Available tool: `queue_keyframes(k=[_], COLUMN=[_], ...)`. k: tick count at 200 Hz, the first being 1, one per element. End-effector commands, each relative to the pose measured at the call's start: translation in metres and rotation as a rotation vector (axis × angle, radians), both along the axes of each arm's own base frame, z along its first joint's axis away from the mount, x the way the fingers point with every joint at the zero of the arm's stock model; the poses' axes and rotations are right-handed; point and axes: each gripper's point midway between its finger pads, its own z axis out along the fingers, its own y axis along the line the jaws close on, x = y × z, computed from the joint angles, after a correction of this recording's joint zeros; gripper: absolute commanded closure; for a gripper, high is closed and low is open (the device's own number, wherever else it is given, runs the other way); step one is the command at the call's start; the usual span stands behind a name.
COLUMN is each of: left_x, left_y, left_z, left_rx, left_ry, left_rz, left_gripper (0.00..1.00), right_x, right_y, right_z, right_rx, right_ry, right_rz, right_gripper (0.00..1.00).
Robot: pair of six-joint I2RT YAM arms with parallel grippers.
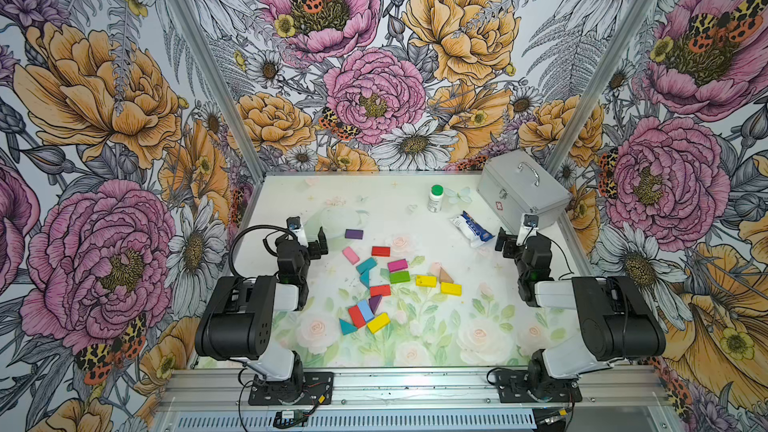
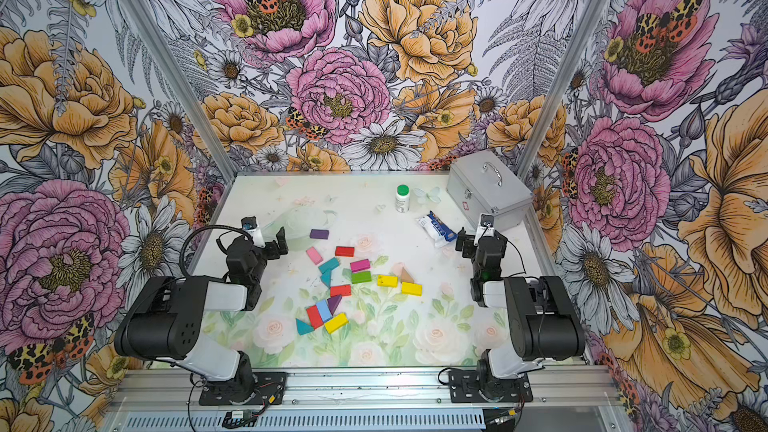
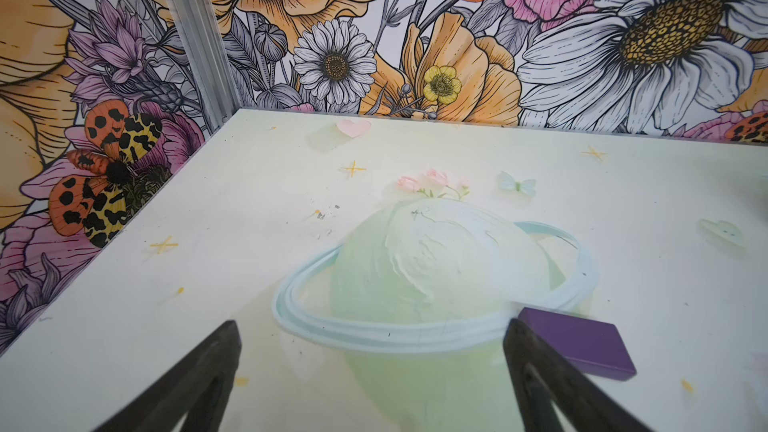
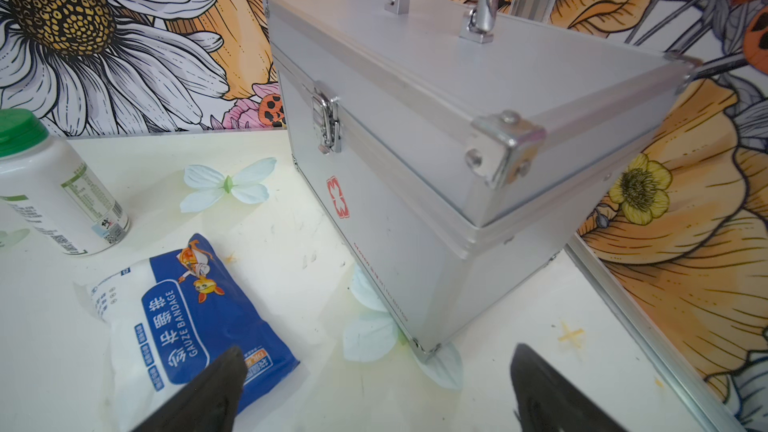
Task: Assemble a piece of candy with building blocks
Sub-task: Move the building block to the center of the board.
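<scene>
Several building blocks lie scattered mid-table in both top views: a purple one point(image 1: 353, 234) farthest back, then pink point(image 1: 350, 255), red point(image 1: 380, 251), magenta point(image 1: 397, 265), green point(image 2: 361, 276) and two yellow point(image 1: 426, 281). A front cluster point(image 1: 365, 315) holds red, light blue, yellow and teal pieces. My left gripper point(image 1: 311, 238) hovers open at the left, just beside the purple block point(image 3: 582, 347), with nothing between its fingers point(image 3: 372, 326). At the right, clear of the blocks, my right gripper point(image 1: 511, 238) is open and empty point(image 4: 379, 351).
A silver metal case point(image 1: 521, 191) stands at the back right, its corner close ahead of the right gripper. A white bottle with a green cap point(image 1: 435, 198) and a blue-and-white gauze packet point(image 4: 199, 313) lie beside it. Flowered walls enclose three sides.
</scene>
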Motion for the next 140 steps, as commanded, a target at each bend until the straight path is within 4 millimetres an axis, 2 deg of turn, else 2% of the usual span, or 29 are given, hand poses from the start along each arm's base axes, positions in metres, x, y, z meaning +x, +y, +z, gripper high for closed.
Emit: queue_keyframes(k=[1,102,125,140], left_x=[0.004,0.004,-0.005,-0.011], left_y=[0.001,-0.001,-0.001,-0.01], left_z=[0.012,0.014,0.044,0.068], left_rx=[0.001,-0.032,0.053,0.085], left_ry=[-0.031,-0.041,-0.051,-0.038], left_rz=[-0.011,-0.055,0.041,0.101], left_gripper=[0.01,0.01,0.01,0.01], right_x=[0.002,0.001,0.002,0.0], right_y=[-0.002,-0.002,-0.003,0.0], right_z=[0.007,0.008,0.035,0.056], right_rx=[0.003,0.002,-0.016,0.004], right_ry=[-0.026,-0.03,0.008,0.053], right_rz=[-0.013,-0.016,-0.046,-0.043], right_gripper=[0.0,0.0,0.0,0.0])
